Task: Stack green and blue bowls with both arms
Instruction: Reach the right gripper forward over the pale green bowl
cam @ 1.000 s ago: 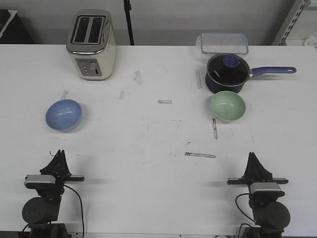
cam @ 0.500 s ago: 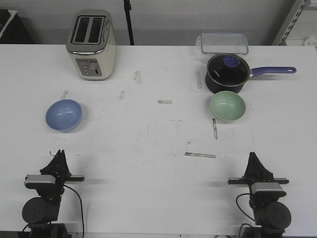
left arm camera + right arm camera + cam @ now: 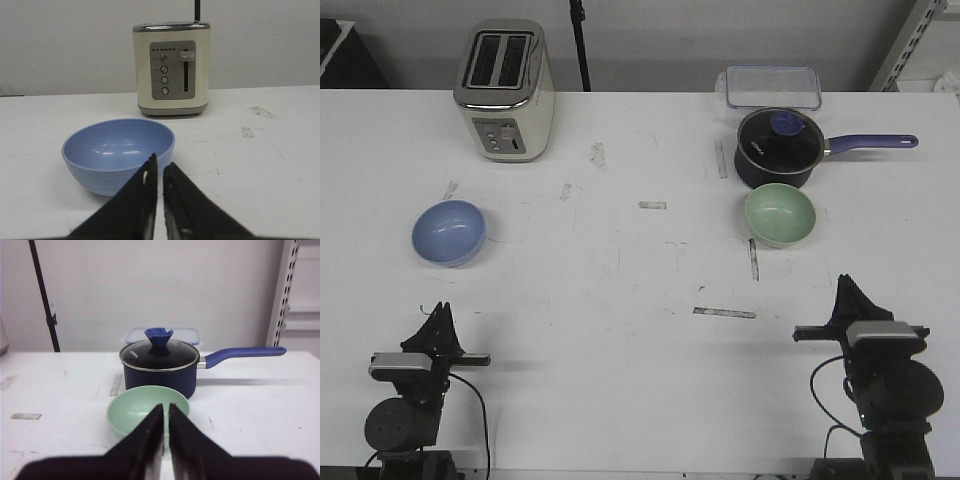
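**Two bowls wait apart, both grippers closed and empty**

From my remote station I see the blue bowl [image 3: 449, 232] sitting upright on the white table [image 3: 640, 290], straight ahead of the left gripper [image 3: 440, 312] and well clear of its tips. In the left wrist view that bowl [image 3: 118, 154] lies just beyond the fingertips [image 3: 150, 170], which stand nearly together with only a thin slit between them, gripping nothing. Past the bowl, farther along the same line, a cream toaster [image 3: 171, 69] stands with its button panel facing the jaws.

The green bowl [image 3: 780, 215] sits on the other side of the table, ahead of the right gripper [image 3: 847, 288] and a little toward the table's middle from it, also out of reach of the tips. Through the right wrist camera I see the green bowl [image 3: 147, 410] beyond the closed right fingertips [image 3: 159, 415], which hold nothing. Just behind the bowl, close to or touching it, is a dark lidded saucepan [image 3: 160, 365], its purple handle pointing away to the right arm's outer side. A clear plastic box [image 3: 772, 87] lies beyond the pan at the table's far edge.
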You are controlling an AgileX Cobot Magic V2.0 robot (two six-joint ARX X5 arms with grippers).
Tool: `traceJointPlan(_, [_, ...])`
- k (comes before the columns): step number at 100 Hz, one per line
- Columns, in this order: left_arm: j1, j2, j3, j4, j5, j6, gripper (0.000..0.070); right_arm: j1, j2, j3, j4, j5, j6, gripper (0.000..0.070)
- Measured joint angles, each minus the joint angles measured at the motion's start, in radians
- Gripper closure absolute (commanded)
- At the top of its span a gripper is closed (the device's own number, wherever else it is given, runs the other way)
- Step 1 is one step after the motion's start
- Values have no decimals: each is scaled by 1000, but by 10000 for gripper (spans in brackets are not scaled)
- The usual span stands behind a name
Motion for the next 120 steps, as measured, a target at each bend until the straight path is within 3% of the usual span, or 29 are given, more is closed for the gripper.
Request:
traceJointPlan(54, [0,0,0,0,0,0,656,-17,727,600,-309,0,0,692])
traceJointPlan(81, [0,0,0,0,0,0,656,-64,1052,936,-649,-11,63,679])
traceJointPlan(87, [0,0,0,0,0,0,656,-80,1118,1006,-703,-37,84,619])
traceJointPlan(98, [0,0,0,0,0,0,656,-110,1220,1121,-790,-93,106,351])
traceJointPlan(103, [0,0,0,0,0,0,656,-121,1257,1158,-811,-116,109,268])
traceJointPlan(120, [0,0,0,0,0,0,656,-156,1341,1184,-818,-175,116,251])
